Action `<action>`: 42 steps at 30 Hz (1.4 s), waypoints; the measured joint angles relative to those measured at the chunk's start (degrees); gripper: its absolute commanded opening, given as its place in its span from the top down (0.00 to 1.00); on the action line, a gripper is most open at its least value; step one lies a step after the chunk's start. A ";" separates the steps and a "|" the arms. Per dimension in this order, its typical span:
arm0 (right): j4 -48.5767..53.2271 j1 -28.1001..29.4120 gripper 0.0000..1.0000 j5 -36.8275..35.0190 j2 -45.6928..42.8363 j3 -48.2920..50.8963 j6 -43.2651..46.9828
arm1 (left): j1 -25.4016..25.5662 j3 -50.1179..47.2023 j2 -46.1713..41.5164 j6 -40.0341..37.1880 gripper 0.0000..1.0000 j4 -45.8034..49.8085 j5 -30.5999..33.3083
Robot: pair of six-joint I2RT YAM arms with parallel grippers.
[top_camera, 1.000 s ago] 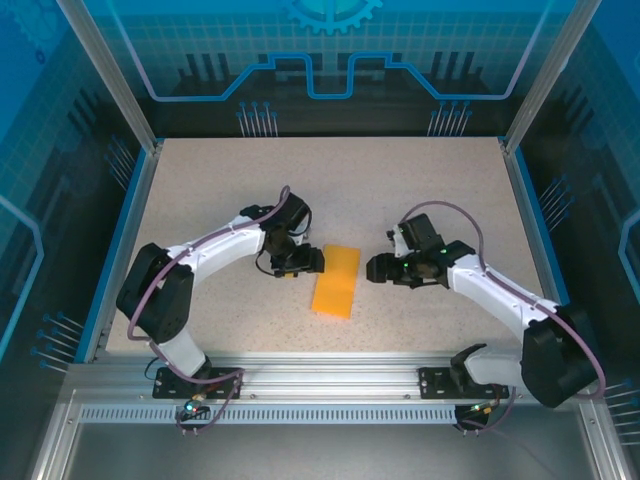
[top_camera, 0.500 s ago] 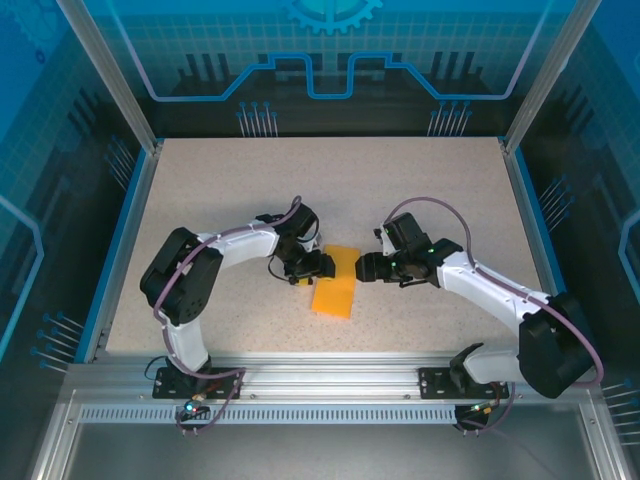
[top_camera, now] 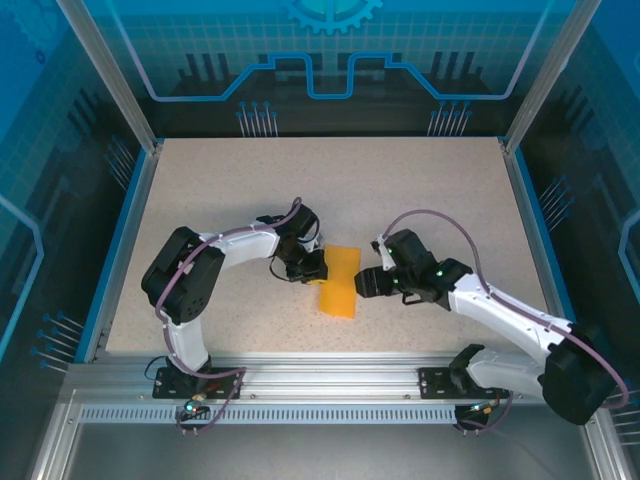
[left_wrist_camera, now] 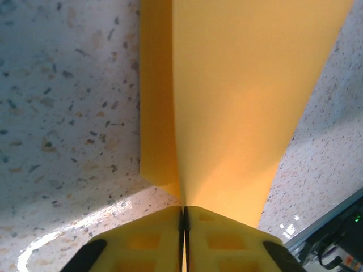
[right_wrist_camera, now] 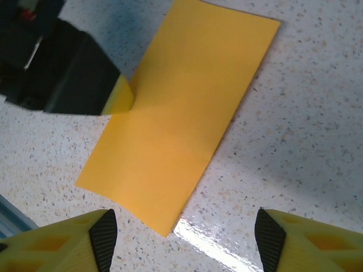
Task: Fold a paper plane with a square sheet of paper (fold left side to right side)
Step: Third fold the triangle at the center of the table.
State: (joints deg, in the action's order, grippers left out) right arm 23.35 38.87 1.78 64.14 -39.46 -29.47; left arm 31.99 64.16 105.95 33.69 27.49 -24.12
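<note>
Sheet of paper (top_camera: 338, 283), bright orange and folded into a narrow rectangle, lies near the middle of the table (top_camera: 420, 190). The left fingers (left_wrist_camera: 147, 241) are pressed together on its left edge, pinching the upper layer, which rises off the lower one there. The right fingers (right_wrist_camera: 57, 241) stand wide apart by the right edge, holding nothing.

Premises: robotics lab test cell. Evidence: speckled tabletop (top_camera: 400, 180) enclosed by aluminium posts (top_camera: 105, 66) and blue circuit-pattern panels (top_camera: 200, 45) (gear emblem (top_camera: 330, 12) at top centre); slotted aluminium rail (top_camera: 330, 372) at the near edge, with left arm (top_camera: 225, 243) and right arm (top_camera: 500, 305) bolted on.
</note>
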 measured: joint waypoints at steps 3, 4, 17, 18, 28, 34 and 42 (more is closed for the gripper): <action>-1.46 5.35 0.30 -4.17 -2.03 2.08 1.64 | 0.00 -0.24 -0.04 0.72 0.95 0.00 -0.07; -2.03 8.15 0.29 -6.27 -2.49 2.78 2.62 | 0.00 -0.39 -0.04 0.87 0.95 0.00 -0.22; -11.34 30.03 0.12 -24.44 11.37 3.69 13.31 | 0.00 -1.09 -1.05 3.10 0.98 -0.02 -2.99; -11.72 30.53 0.12 -25.11 12.85 3.37 13.86 | 0.00 -1.18 -1.05 3.39 0.98 -0.04 -3.15; -16.15 31.21 0.19 -28.59 22.58 -1.20 17.59 | 0.00 -1.66 -1.07 3.76 0.99 -0.39 -4.28; -18.03 31.06 0.47 -29.44 23.74 -1.51 18.71 | 0.00 -1.68 -1.07 3.76 0.99 -0.39 -4.31; -19.30 28.94 0.96 -26.05 22.84 -1.44 19.91 | 0.00 -1.70 -1.05 3.65 0.96 -0.37 -4.31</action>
State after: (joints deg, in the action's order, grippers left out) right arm 4.05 67.81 -24.27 86.98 -40.91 -9.56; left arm 31.99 62.46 104.90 37.34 27.11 -28.42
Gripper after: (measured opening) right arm 0.124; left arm 0.060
